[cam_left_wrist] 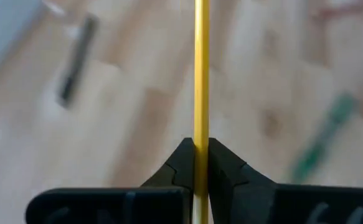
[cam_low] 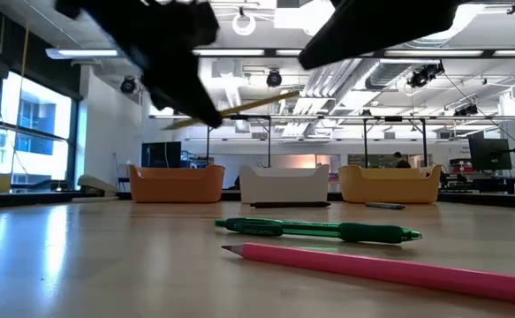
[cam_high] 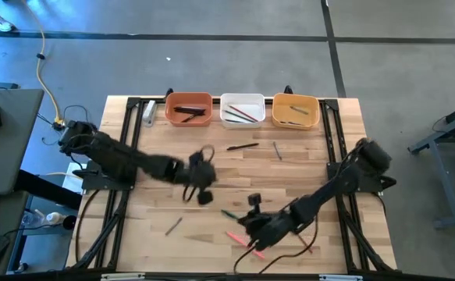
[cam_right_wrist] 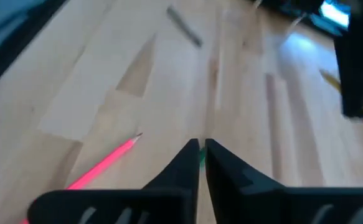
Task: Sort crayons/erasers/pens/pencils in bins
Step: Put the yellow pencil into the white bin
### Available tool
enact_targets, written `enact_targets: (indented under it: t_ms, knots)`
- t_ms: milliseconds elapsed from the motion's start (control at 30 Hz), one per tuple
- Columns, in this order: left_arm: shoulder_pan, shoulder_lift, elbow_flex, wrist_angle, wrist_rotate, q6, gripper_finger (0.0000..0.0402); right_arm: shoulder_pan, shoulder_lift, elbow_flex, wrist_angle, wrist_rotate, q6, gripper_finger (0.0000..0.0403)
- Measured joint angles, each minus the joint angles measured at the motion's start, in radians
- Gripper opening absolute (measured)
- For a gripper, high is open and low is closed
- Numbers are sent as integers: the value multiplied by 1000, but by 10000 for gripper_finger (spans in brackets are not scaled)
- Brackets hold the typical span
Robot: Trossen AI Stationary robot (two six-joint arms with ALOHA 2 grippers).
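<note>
Though gripped firmly between the fingers of the left hand [cam_left_wrist: 197,146] above mid worktop [cam_high: 305,156], sticks far out past them: yellow pencil [cam_left_wrist: 200,74], thin, smooth, straight, long axis near level. Lies well short of the bins [cam_high: 243,109] at the far edge: terracotta, white, yellow-orange, rounded plastic tubs in a row. Nearer to them than the right hand [cam_right_wrist: 200,146], so probably a forward carry. Hovers low near the front edge, that right hand, fingers drawn together, beside the pink pencil [cam_right_wrist: 106,160] and green pen [cam_low: 319,230] lying flat on pale wood.
</note>
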Motion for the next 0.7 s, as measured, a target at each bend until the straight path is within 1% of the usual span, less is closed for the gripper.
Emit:
enact_targets:
  t_ms: [67,133,200,267,333,433,533,600,700]
  knots:
    - [101,1,0,55,29,49,4,-29,-78,-101,99,-6,-18,5]
    - [199,8,0,108,63,98,4,-69,-153,-186,172,-21,-43,3]
    - [299,20,6,147,106,153,4,-111,-225,-257,218,-26,-61,4]
    - [387,40,40,155,146,204,4,-147,-292,-317,246,-42,-67,1]
    - [458,71,83,164,161,263,4,-178,-349,-368,264,-42,-66,1]
    - [533,137,158,160,176,348,4,-207,-417,-443,271,-44,-59,1]
    - [590,212,248,152,208,402,4,-228,-455,-500,305,-41,-56,0]
    - [619,271,306,137,229,425,5,-244,-458,-520,344,-42,-65,0]
    - [653,367,403,111,245,460,5,-266,-465,-530,338,-45,-75,0]
